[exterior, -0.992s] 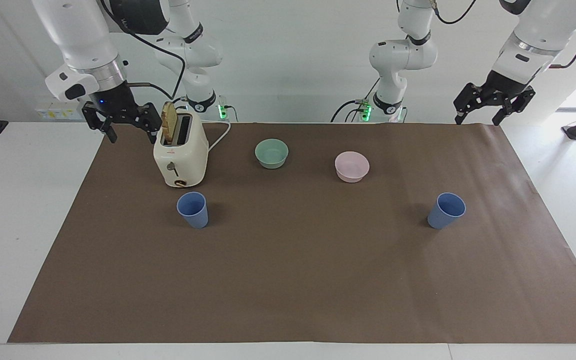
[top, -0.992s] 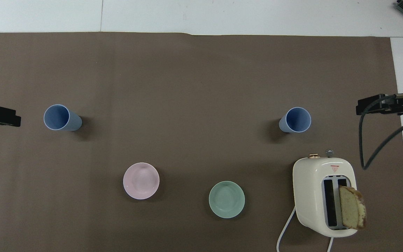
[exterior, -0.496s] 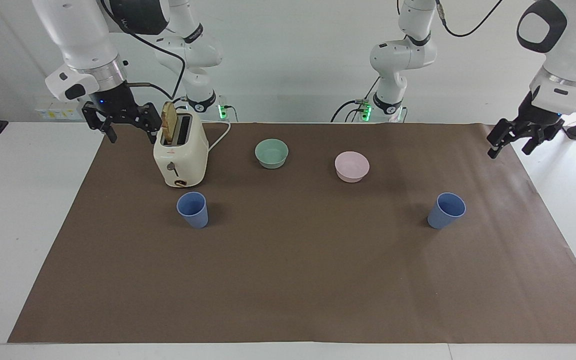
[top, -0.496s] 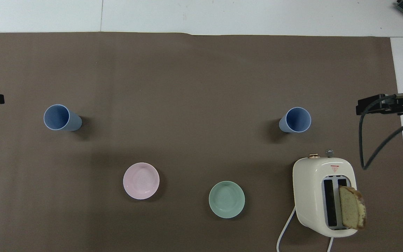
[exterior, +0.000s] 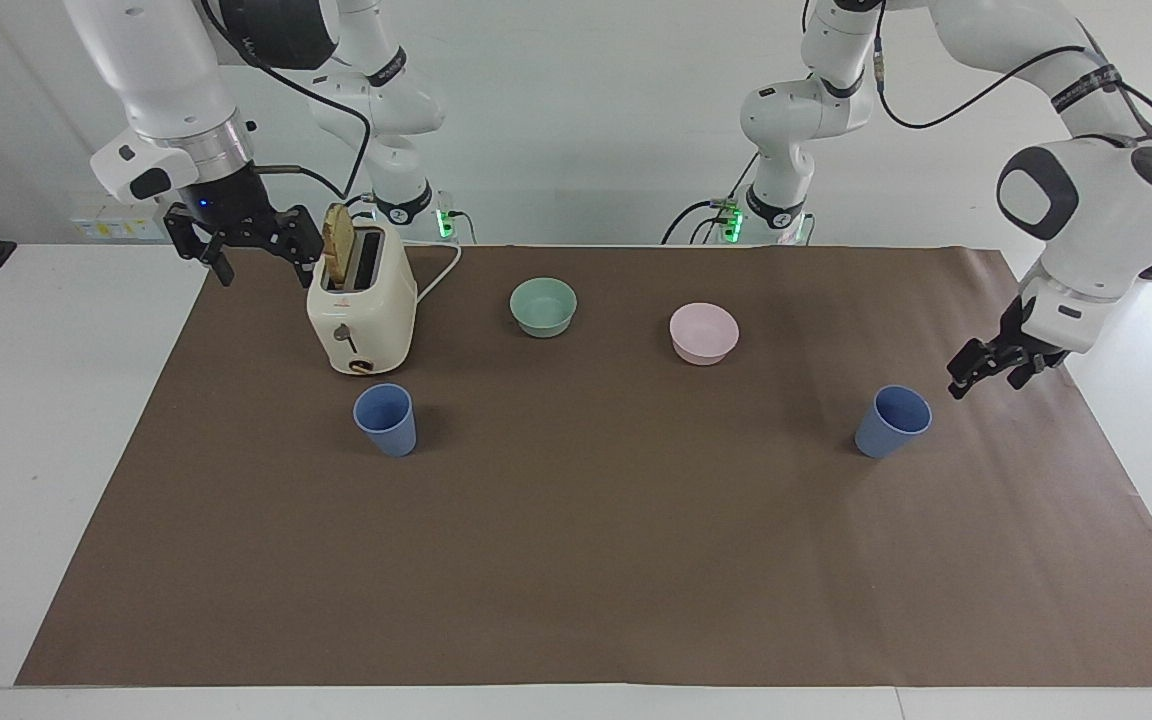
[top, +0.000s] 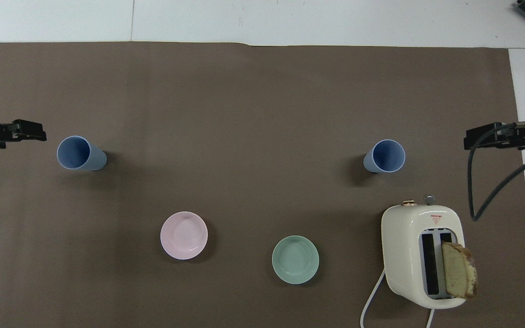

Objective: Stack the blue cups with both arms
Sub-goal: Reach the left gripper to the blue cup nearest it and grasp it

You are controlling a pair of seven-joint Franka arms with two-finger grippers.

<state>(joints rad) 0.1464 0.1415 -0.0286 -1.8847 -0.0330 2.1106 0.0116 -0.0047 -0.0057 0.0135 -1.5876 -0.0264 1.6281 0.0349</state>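
Two blue cups stand upright on the brown mat. One blue cup (exterior: pixel 893 421) (top: pixel 80 153) is toward the left arm's end of the table. My left gripper (exterior: pixel 984 372) (top: pixel 34 133) hangs well above the table and open beside that cup, a short gap away, holding nothing. The other blue cup (exterior: pixel 385 420) (top: pixel 384 156) stands by the toaster, farther from the robots than it. My right gripper (exterior: pixel 261 262) (top: pixel 472 138) waits open and empty, raised over the mat's edge beside the toaster.
A cream toaster (exterior: pixel 361 310) (top: pixel 422 253) holds a bread slice (exterior: pixel 338 245) in one slot. A mint-green bowl (exterior: pixel 543 306) (top: pixel 295 259) and a pink bowl (exterior: pixel 703 332) (top: pixel 184 235) sit nearer to the robots than the cups.
The left arm has swung down from above the mat's corner to just beside the cup at its end. The right arm, cups and bowls have not moved.
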